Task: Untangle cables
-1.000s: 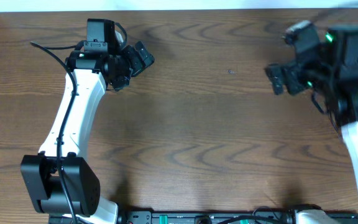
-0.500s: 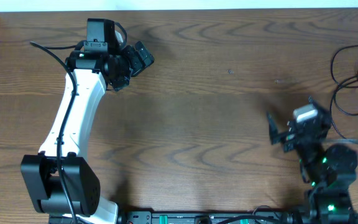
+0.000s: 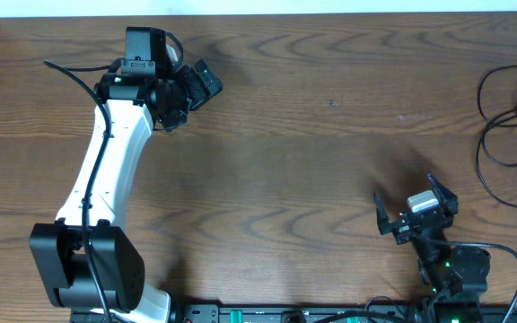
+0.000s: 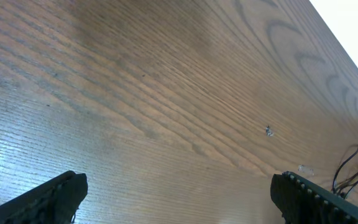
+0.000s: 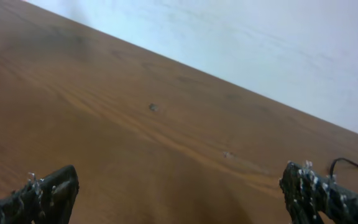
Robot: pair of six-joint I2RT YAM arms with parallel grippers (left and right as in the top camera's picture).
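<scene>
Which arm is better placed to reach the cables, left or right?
Probably right. The right gripper, open and empty, is on the same side of the table as the cables; the left gripper sits far across it.

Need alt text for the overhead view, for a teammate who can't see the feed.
Thin black cables lie in loops at the right edge of the wooden table, with neither arm touching them. The right gripper hovers near the front right, jaws open and empty; the left gripper is at the back left, also open.

Brown table [image 3: 312, 161] with swirling wood grain — thin black cables [image 3: 508, 121] — white left arm [image 3: 106, 170] with black joints
</scene>
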